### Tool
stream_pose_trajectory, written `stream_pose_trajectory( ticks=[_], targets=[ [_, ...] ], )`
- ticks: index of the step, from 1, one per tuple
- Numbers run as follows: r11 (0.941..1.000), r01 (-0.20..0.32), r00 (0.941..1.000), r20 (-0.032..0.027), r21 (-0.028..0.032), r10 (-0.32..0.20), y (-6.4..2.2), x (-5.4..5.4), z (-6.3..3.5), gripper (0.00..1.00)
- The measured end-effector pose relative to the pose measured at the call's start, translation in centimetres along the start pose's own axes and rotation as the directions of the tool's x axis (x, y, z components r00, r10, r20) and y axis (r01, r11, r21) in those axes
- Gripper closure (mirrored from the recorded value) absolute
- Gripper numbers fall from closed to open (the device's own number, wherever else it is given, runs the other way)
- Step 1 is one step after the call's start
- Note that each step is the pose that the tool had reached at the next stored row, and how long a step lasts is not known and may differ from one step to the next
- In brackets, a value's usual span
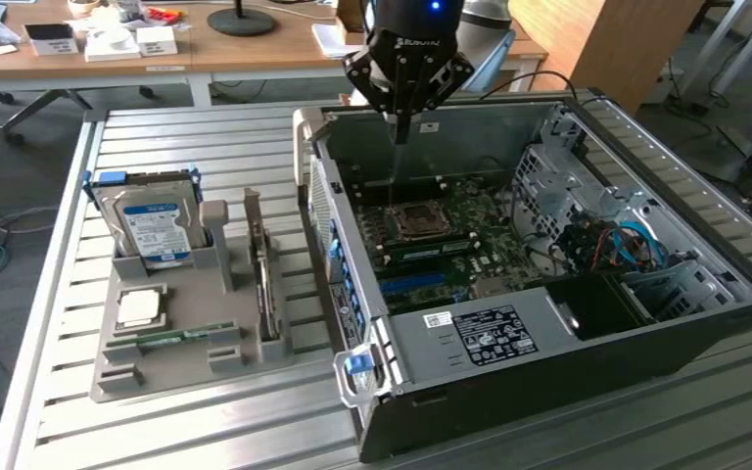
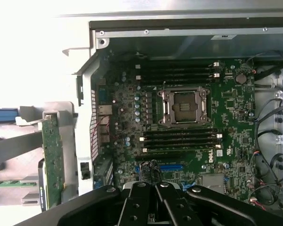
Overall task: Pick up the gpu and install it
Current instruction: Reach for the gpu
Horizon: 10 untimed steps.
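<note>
Above the open computer case (image 1: pixel 586 372), the jaws hang clenched and empty; the gpu (image 1: pixel 263 279) stands on edge in the grey holder (image 1: pixel 180 362).

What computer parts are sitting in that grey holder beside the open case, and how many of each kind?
hard drive: 1
processor chip: 1
RAM stick: 1
gpu: 1
Total: 4
</note>
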<state>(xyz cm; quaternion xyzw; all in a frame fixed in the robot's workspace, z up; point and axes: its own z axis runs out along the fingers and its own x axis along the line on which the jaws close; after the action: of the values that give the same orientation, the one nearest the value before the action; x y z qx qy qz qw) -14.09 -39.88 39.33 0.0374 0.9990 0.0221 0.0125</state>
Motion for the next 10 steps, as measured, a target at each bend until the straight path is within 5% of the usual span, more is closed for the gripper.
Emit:
stream_pose_trajectory(
  ticks=[10],
  targets=[
    [1.0000, 0.000, 1.0000, 0.0001, 0.0000, 0.000, -0.08, 1.05, -0.03, 0.89]
  ],
)
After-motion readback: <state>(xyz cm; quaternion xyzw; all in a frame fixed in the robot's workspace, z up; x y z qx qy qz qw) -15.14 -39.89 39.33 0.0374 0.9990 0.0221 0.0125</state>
